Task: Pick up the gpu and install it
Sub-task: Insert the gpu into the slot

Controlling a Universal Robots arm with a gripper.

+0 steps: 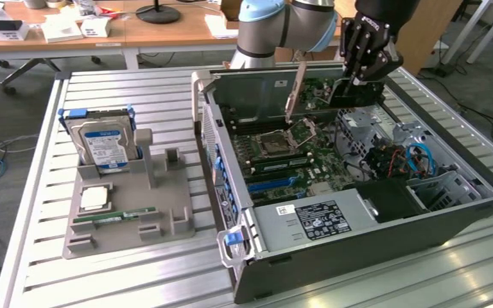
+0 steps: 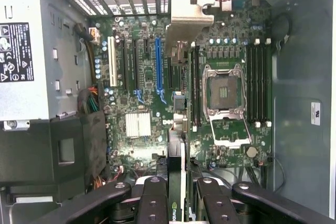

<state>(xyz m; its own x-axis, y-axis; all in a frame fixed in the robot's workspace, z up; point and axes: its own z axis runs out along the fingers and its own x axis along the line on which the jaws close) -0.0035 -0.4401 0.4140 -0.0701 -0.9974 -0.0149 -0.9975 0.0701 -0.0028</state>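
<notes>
One tool (image 2: 177, 202) grips gpu (image 2: 176, 153) above motherboard (image 2: 134, 95).

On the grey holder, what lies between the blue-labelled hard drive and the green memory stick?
A pale square chip lies there, flat on the grey holder, as the exterior view shows.

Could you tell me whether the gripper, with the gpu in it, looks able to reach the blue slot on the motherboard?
Probably yes. The case is open, the blue slot lies bare with no cable over it, and the gripper, shut on the gpu, hangs above the motherboard.
</notes>
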